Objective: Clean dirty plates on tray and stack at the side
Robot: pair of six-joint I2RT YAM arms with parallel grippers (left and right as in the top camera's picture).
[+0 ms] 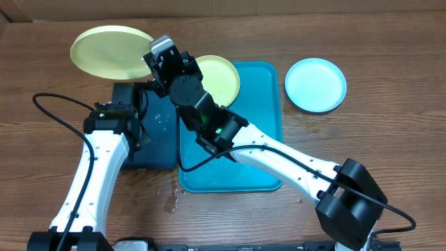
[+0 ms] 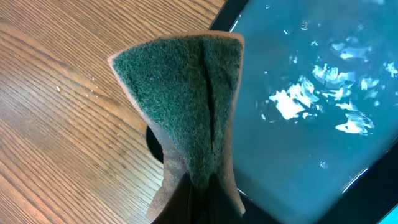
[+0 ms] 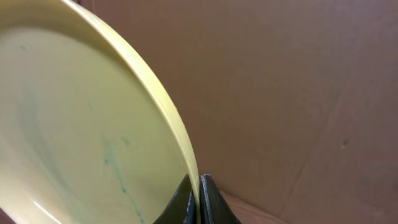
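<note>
Wooden table [image 1: 390, 139]: right arm [image 1: 279, 150] hides part of one round yellow-green plastic plate [image 1: 221, 75], right gripper [image 3: 199, 193] clamping second plate [image 1: 108, 50] rim upper left; left gripper [image 2: 198, 202] pinches green scouring pad [image 2: 186, 99].

Coarse fibrous sponge [image 2: 180, 93], smooth plastic plate [image 3: 74, 124]

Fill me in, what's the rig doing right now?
It's washing plates. The right gripper is shut on the rim of a dirty plate, holding it lifted and tilted; greenish smears show on its face. The left gripper is shut on a green sponge over the edge of the dark tray, which holds water, and the sponge is not on the plate. A second plate lies in the turquoise tray. A third plate sits on the table, right of that tray.
</note>
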